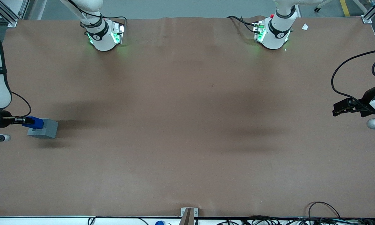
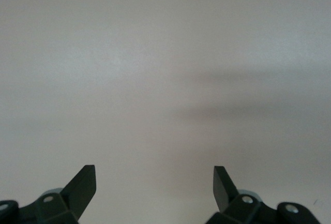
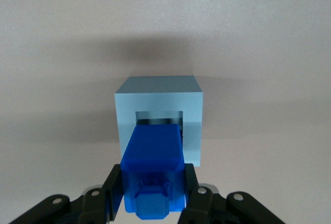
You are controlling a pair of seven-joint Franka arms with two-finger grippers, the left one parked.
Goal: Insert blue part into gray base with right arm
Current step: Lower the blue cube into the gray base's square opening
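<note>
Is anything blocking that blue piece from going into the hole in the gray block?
Nothing visible. The end effector holds the blue piece partly in the gray block's open hole.
</note>
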